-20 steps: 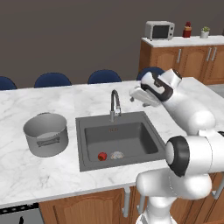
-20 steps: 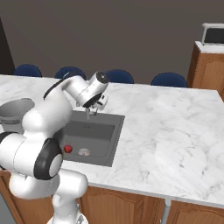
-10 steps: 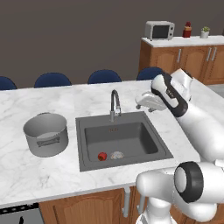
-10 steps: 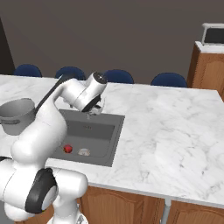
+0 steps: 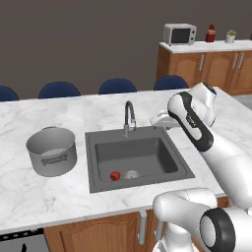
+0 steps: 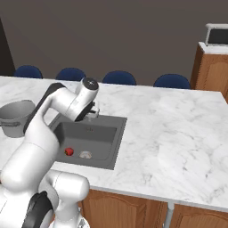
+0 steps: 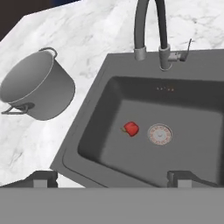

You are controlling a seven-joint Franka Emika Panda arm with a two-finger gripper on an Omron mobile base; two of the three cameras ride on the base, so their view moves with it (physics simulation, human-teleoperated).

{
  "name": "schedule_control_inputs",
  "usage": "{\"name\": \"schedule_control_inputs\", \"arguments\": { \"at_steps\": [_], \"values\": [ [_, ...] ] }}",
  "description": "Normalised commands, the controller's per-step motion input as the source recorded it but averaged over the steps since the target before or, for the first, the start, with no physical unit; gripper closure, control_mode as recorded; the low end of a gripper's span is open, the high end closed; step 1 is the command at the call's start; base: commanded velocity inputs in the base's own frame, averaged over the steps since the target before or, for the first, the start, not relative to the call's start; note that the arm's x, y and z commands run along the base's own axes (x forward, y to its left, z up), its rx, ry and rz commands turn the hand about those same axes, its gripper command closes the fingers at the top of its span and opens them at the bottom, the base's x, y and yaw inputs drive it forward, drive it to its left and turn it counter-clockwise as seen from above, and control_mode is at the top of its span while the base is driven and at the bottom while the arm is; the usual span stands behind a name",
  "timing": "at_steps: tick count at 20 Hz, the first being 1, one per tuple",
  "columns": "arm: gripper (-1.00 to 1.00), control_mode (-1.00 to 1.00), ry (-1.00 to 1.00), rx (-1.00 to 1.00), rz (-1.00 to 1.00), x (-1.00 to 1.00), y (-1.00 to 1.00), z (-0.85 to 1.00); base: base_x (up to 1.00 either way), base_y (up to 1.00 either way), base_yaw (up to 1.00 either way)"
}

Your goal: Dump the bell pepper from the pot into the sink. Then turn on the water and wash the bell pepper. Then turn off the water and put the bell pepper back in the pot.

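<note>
Lying in the sink (image 7: 87, 131): one bell pepper (image 7: 131, 128); one pot (image 7: 37, 85) beside; claw (image 7: 111, 176) spread apart.

You are looking at evenly lit, rendered pictures with soft, diffuse light and no visible lamp. The white marble counter (image 5: 59, 197) reads bright, while the wall beyond the gripper is dim and flat. The sink (image 7: 109, 98) below the gripper is dark grey with only faint shading on its inner walls. The pot (image 7: 37, 85) shows a gentle sheen on its side. No glare, no motion blur; edges stay sharp, though slightly pixelated.
</note>
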Motion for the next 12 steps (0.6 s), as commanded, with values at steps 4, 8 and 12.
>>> {"name": "schedule_control_inputs", "arguments": {
  "at_steps": [4, 8, 12],
  "values": [
    [-1.00, -1.00, 0.00, -0.09, 0.00, -0.01, 0.36, 0.00, 0.00, 0.00, 0.00],
    [-1.00, -1.00, 0.03, -0.05, 0.00, 0.00, 0.28, 0.00, 0.00, 0.00, 0.00],
    [-1.00, -1.00, 0.13, -0.01, -0.03, 0.00, 0.24, 0.00, 0.00, 0.00, 0.00]
  ]
}}
